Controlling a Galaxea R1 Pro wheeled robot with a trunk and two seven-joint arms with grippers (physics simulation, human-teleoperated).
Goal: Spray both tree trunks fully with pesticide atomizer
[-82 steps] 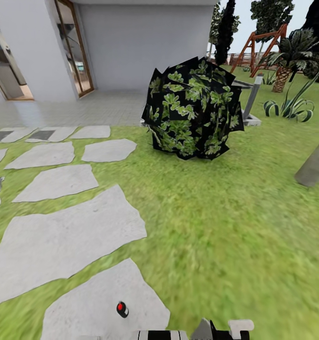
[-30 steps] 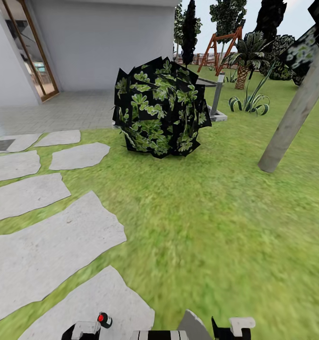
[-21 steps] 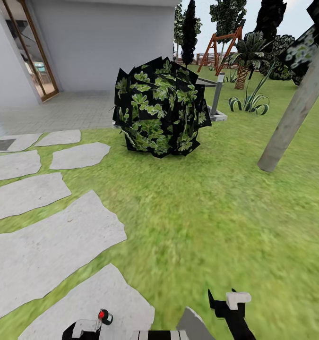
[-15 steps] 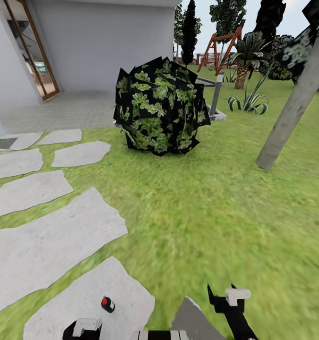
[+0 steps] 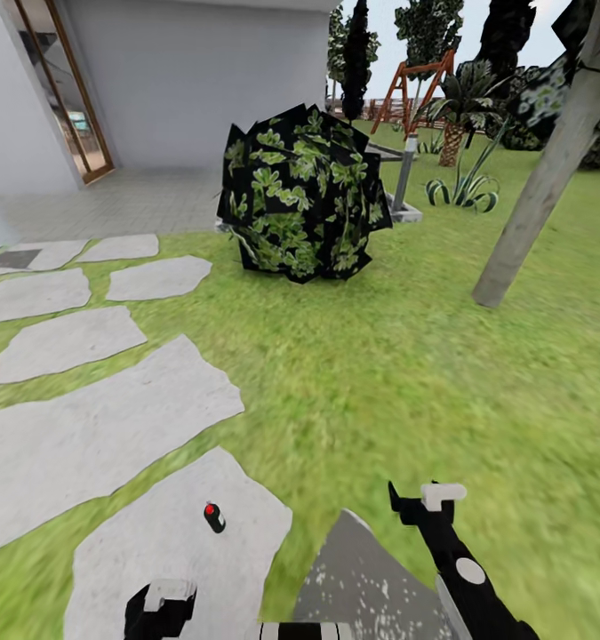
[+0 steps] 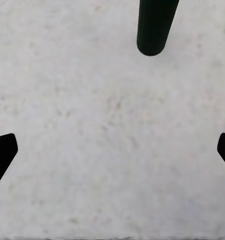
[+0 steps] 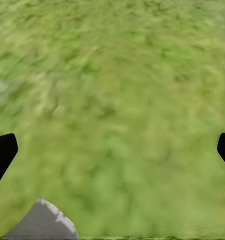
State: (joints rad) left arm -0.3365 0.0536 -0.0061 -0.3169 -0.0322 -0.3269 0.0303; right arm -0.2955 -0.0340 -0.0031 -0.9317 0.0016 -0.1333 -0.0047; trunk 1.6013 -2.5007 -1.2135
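The small dark spray bottle with a red dot on top (image 5: 213,516) stands up on a big flat grey paving stone (image 5: 157,551) near the robot, a bit to the left. From the left wrist camera, a dark round-ended shape (image 6: 153,27) shows above the same pale grey stone (image 6: 102,140); it is likely the bottle, but it is hard to be sure.

The left black and white claw (image 5: 162,603) is low at the near edge, just this side of the bottle and not touching it. Its two dark finger tips (image 6: 2,155) sit far apart at the edges of the wrist picture, so the claw is wide open and holds nothing.

The right black and white claw (image 5: 421,500) reaches out over the blurry green grass (image 5: 406,382), next to a pointed grey stone (image 5: 357,578). Its finger tips (image 7: 2,152) are far apart too, so it is open and empty, with grass under it.

Farther off, in the middle, is a round dark bush with light green leaves (image 5: 301,206). On the far right a thick pale grey-brown tree trunk (image 5: 535,200) leans up out of the grass. A white house wall (image 5: 228,80) stands far back on the left, and a red-brown wooden swing frame (image 5: 411,84) is far away behind the bush.
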